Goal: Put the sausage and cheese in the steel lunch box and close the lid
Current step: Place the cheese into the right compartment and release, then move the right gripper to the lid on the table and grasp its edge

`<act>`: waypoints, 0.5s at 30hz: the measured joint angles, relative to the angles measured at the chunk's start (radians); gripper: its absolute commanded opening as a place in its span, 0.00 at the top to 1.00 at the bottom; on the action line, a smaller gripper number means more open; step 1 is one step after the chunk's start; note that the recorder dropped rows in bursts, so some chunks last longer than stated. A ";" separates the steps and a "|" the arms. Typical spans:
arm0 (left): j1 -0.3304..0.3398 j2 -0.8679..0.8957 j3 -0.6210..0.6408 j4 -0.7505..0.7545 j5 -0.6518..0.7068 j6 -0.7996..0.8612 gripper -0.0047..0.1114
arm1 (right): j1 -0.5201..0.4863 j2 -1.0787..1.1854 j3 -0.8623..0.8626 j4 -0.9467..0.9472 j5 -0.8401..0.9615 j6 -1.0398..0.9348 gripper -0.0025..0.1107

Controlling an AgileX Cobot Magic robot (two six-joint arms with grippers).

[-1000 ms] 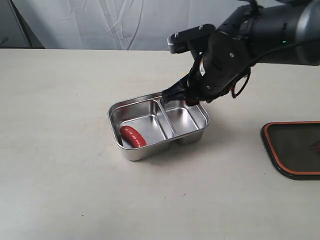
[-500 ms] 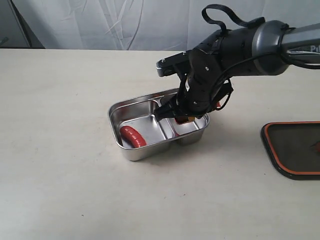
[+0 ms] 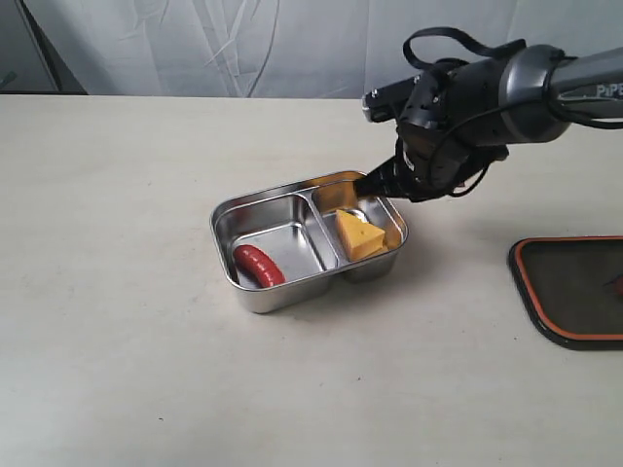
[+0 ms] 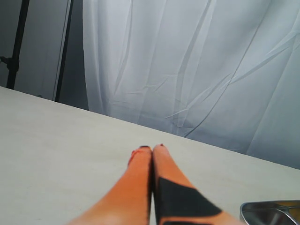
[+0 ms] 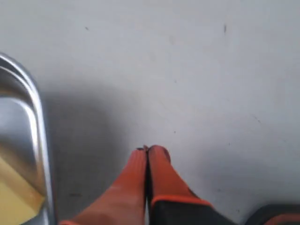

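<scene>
**Cheese is down: both foods are now in the box, and only the lid is left.**

The right claw (image 3: 364, 182) has let go and lifted clear over the box's far right corner, its orange fingers pressed together on nothing; a moment ago it was low in the right compartment. The cheese (image 3: 358, 234), a matte yellow-orange wedge, now lies in that right compartment, close to the front wall. The steel lunch box (image 3: 292, 292) is shallow, mirror-bright and round-cornered, with a divider across it. The sausage (image 3: 259, 265), glossy red and curved, lies in the left compartment by the front wall. The lid (image 3: 574, 287), dark with an orange band round its edge, lies flat well apart at the right of the pale, dull table (image 3: 117, 321). The left claw (image 4: 152, 148) is pressed together too and holds nothing.
</scene>
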 measured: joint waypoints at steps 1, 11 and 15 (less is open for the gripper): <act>0.000 0.000 0.000 0.000 0.000 0.000 0.96 | -0.006 0.014 0.000 0.016 0.002 -0.018 0.99; 0.000 0.000 0.000 0.000 0.000 0.000 0.96 | -0.016 0.017 0.000 0.398 0.018 -0.347 0.99; 0.000 0.000 0.000 0.000 0.000 0.000 0.96 | -0.016 -0.016 0.000 0.466 0.059 -0.408 0.99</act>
